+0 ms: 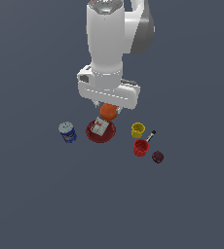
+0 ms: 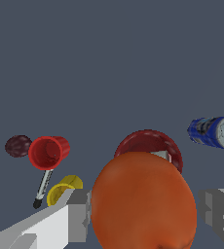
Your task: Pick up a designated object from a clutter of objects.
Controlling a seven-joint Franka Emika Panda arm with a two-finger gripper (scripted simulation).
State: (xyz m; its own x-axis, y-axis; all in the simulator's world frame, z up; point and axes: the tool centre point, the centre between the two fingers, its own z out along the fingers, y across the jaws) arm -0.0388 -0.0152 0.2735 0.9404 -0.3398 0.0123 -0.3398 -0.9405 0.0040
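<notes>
Items on the grey floor, taken from the exterior view's left to its right. Blue can (image 1: 67,132) with grey top, standing a short way left of the dark red plate. Dark red plate (image 1: 107,134) carrying a small white box (image 1: 100,127). Orange ball (image 1: 108,112), raised above the plate's far edge, clear of the floor, clamped between the fingers of the gripper (image 1: 107,108); in the wrist view the ball (image 2: 143,202) fills the span between the two grey pads (image 2: 78,214). Yellow cup (image 1: 138,130), upright, near the plate. Red cup (image 1: 140,148), just in front of the yellow one. Black marker (image 1: 150,136), lying beside both cups. Maroon ball (image 1: 157,157), farthest right.
</notes>
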